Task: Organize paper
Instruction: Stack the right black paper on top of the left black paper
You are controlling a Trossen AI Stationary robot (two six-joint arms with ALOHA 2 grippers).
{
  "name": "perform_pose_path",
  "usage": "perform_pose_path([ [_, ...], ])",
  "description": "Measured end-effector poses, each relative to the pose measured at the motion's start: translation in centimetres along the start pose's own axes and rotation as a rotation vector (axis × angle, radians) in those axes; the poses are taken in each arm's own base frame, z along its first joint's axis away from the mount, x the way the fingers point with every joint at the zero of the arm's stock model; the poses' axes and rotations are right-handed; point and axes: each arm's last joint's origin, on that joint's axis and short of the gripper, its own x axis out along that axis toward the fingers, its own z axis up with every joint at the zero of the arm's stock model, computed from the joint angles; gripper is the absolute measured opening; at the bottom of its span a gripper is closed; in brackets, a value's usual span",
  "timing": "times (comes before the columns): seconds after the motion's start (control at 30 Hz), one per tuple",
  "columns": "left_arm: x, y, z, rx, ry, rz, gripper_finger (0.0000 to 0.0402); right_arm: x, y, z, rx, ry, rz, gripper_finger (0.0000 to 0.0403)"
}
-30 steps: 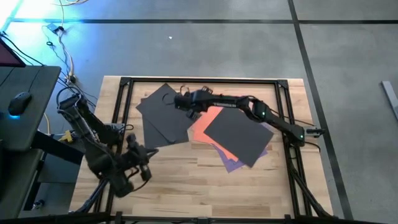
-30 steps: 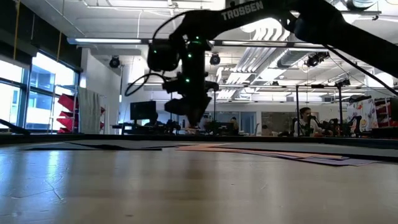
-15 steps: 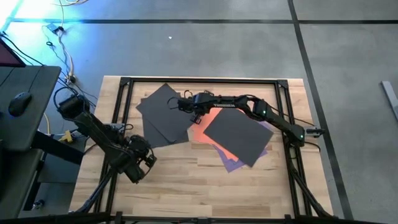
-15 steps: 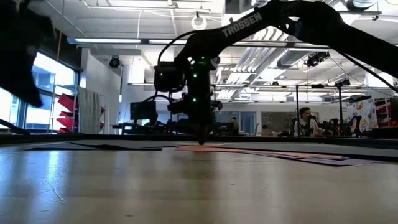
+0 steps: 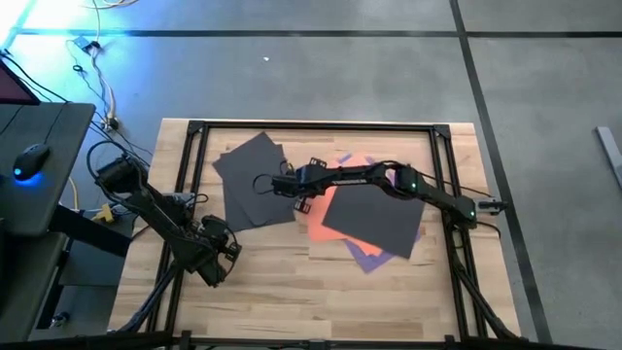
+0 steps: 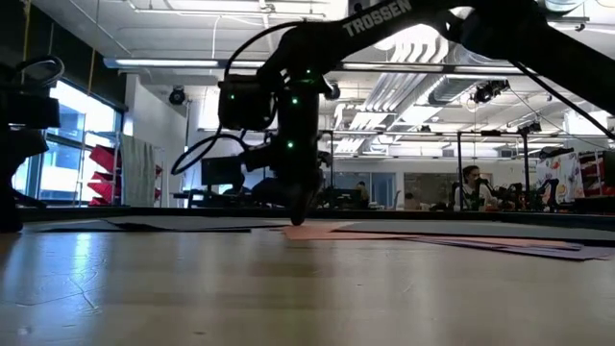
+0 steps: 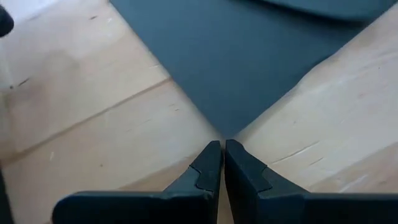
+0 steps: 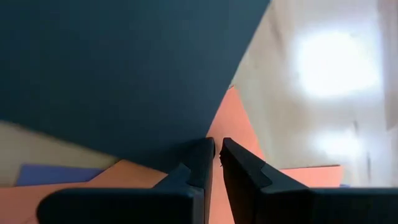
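1. High view: I see my right gripper (image 5: 292, 185) reaching across the table (image 5: 321, 282) to the middle, over the left edge of an orange sheet (image 5: 316, 209).
2. Its fingers (image 8: 239, 174) are nearly closed, a thin gap between them, holding nothing I can make out.
3. Dark grey sheets (image 5: 248, 180) lie to the left; another dark sheet (image 5: 374, 219) covers the orange and purple (image 5: 369, 258) ones.
4. My left gripper (image 5: 222, 255) waits at the table's front left, fingers (image 7: 205, 171) pressed together, empty, pointing at a dark corner.
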Motion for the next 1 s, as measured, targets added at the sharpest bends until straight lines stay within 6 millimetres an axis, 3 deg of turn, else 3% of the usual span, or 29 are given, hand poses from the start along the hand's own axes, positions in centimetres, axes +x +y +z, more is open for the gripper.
perform_pose_path([
  [0.6, 0.1, 0.0, 0.0, 0.038, -0.031, -0.015, 0.0, -3.0, 6.7, -1.1, -0.227, -0.099, 0.174, 0.0022],
  [0.83, 0.0, 0.1, 0.1, 0.056, -0.023, -0.01, 0.0, -3.9, 6.8, -1.0, -0.243, -0.105, 0.158, 0.0022],
  [1.0, -1.2, 0.1, 0.7, 0.096, -0.009, 0.081, 0.0, -4.4, 5.8, -0.4, -0.244, -0.116, 0.114, 0.0022],
])
